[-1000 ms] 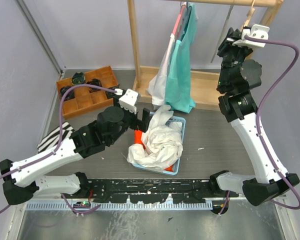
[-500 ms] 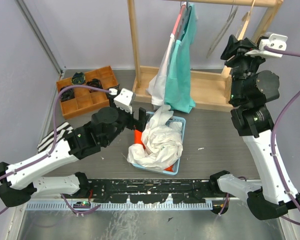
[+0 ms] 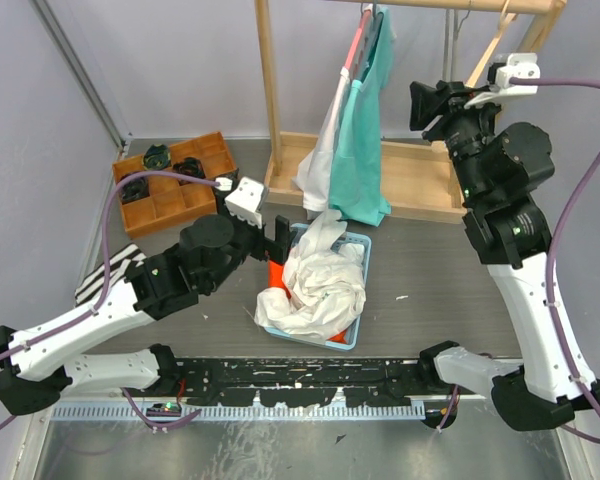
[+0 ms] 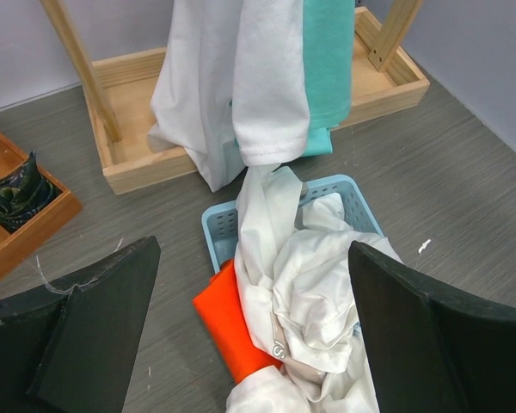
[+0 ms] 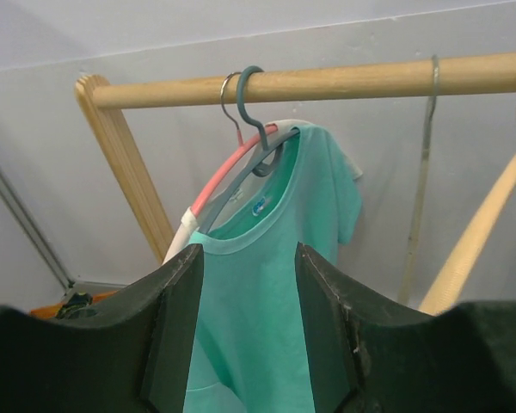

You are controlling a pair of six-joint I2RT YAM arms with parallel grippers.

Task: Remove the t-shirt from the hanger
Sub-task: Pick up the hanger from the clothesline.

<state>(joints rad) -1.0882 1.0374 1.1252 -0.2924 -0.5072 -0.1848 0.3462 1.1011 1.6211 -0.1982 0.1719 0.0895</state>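
- Top view: the teal t-shirt (image 3: 366,140) hung on the wooden rack (image 3: 270,90). A white shirt (image 3: 316,170) hung just beside it on the left, and both hems reached down to the rack base (image 3: 420,175).
- The right wrist view gave what the top view hid. The t-shirt's collar sat on a grey hanger (image 5: 256,129) hooked over the rail (image 5: 344,82). A red hanger (image 5: 224,176) hung just behind it. A wire hanger (image 5: 426,172) and a wooden hanger (image 5: 482,232) hung further along the rail.
- The right gripper (image 3: 427,103) was raised near rail height, to the right of the t-shirt and apart from it. Wrist view: fingers (image 5: 176,327) parted with nothing between them, and the t-shirt showed through the gap.
- The left gripper (image 3: 280,235) was well above the table, at the left edge of the blue basket (image 3: 364,262). Wrist view: jaws spread wide, holding nothing.
- The left wrist view showed the basket's load closer. Crumpled white cloth (image 4: 301,284) was heaped over the rim, and orange cloth (image 4: 228,323) stuck out on the left side. The white shirt's hem hung just above the heap.
- The top view took in the wooden tray (image 3: 170,185) at far left, with dark items in two compartments. It alone showed the striped cloth (image 3: 105,275) lying beside the left arm.
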